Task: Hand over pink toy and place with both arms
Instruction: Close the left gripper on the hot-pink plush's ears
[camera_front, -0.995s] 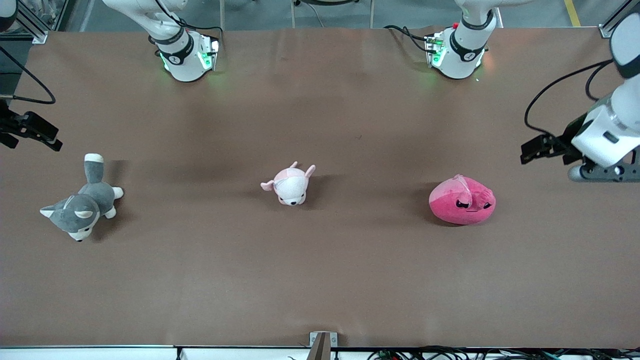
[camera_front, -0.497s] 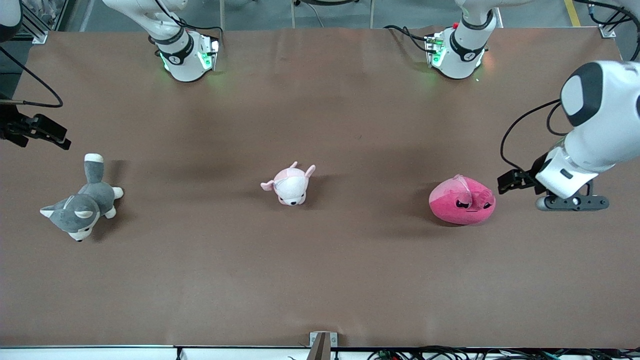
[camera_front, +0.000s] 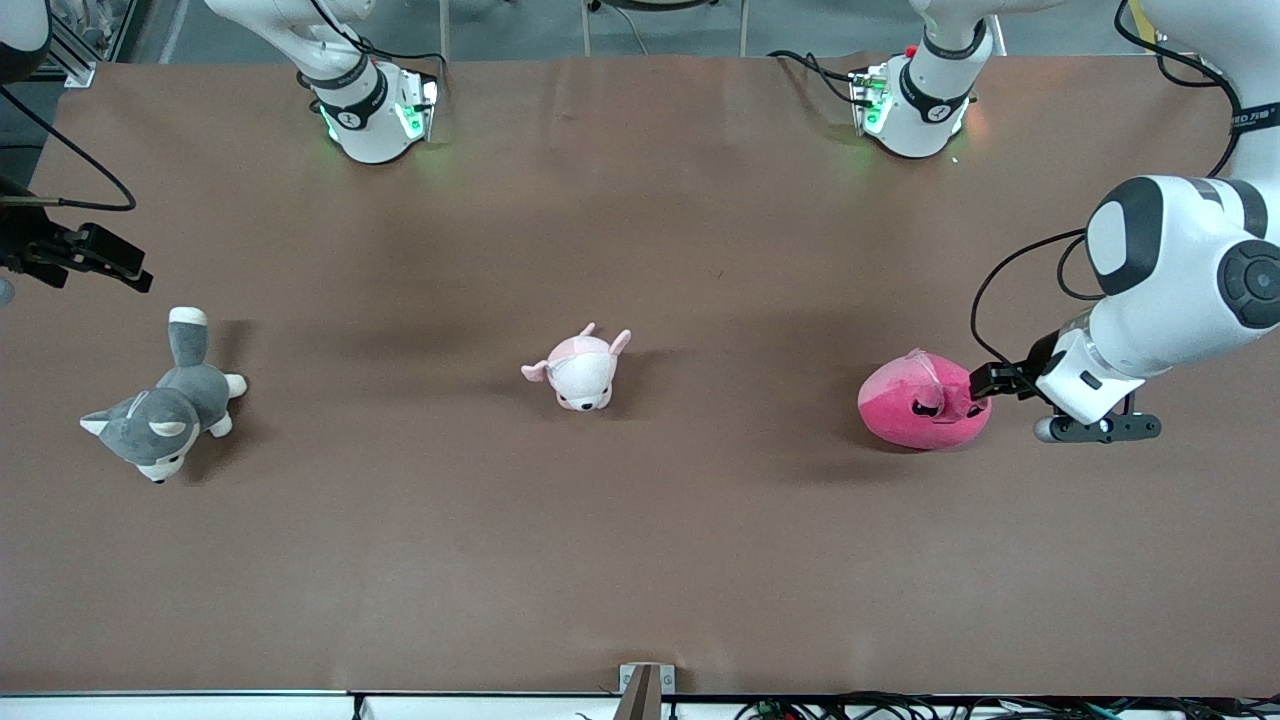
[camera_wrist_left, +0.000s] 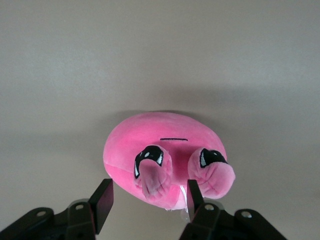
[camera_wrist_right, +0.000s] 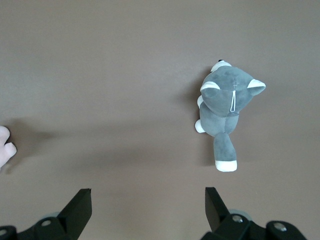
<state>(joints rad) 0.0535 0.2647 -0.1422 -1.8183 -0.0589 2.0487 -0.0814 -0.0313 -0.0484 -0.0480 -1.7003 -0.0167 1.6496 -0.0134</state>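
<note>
The pink toy (camera_front: 922, 402) is a hot-pink blob plush with dark angry eyes, lying on the brown table toward the left arm's end. My left gripper (camera_front: 985, 381) is open still well above it. In the left wrist view the toy (camera_wrist_left: 160, 150) lies beyond the open fingers (camera_wrist_left: 104, 202), its lower edge showing between the fingertips, untouched. My right gripper (camera_front: 95, 258) hangs open and empty over the table's right-arm end, above the grey husky plush (camera_front: 165, 402); the right wrist view shows its fingers (camera_wrist_right: 80, 205) wide apart over bare table.
A small pale pink-and-white animal plush (camera_front: 580, 368) sits mid-table. The grey-and-white husky also shows in the right wrist view (camera_wrist_right: 227, 107). The arm bases (camera_front: 375, 105) stand along the table's farthest edge.
My left arm has swung down and in toward the pink toy, bringing the open gripper closer but still well above it. My right gripper has drifted slightly inward over the table.
</note>
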